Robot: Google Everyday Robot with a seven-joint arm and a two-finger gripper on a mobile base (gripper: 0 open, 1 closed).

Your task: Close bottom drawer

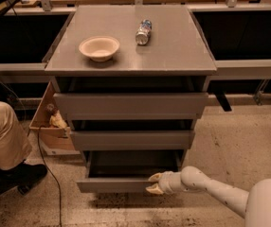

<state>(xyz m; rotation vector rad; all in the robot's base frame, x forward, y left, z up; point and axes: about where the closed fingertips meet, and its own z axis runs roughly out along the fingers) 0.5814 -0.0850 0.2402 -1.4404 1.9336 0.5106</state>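
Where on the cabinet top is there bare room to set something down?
The right side of the cabinet top, from the can to the right edge, is bare; so is the back left corner behind the bowl. Bowl and can crowd the left middle. The gripper sits low at the front of the bottom drawer.

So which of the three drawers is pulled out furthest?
The bottom drawer, with the narrowest front: its box interior is exposed, unlike the middle drawer and top drawer. The end effector is at its front's right end.
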